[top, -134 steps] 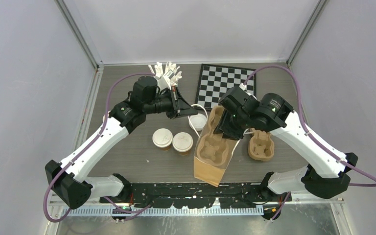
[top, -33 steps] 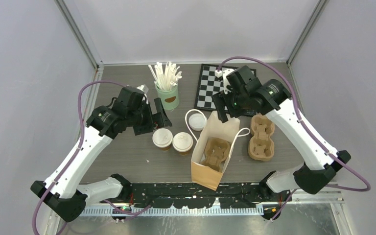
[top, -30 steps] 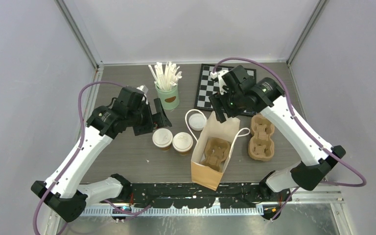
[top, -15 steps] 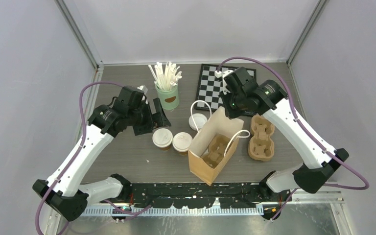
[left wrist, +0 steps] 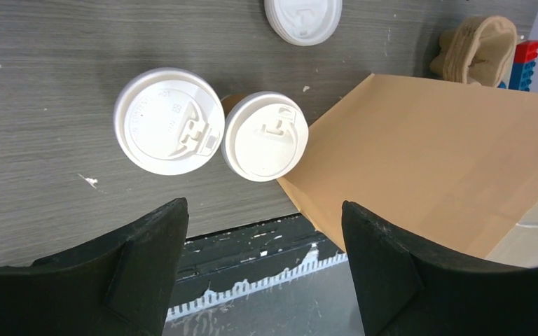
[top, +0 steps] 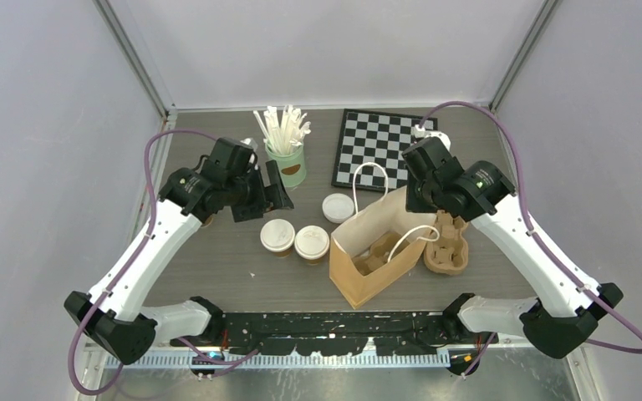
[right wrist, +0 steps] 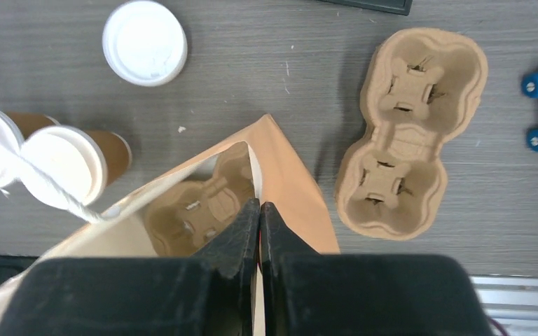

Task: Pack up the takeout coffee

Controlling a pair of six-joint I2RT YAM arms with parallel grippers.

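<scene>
Top view: high, looked steeply down. Wrist views: close, faced downward (both caught the cups (left wrist: 263, 136) and bag (left wrist: 448, 154)).

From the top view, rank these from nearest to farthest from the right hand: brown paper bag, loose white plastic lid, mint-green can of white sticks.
1. Brown paper bag: its rim is pinched in the right hand.
2. Loose white plastic lid: on the table, left of the bag.
3. Mint-green can of white sticks: farther left, toward the back.
</scene>
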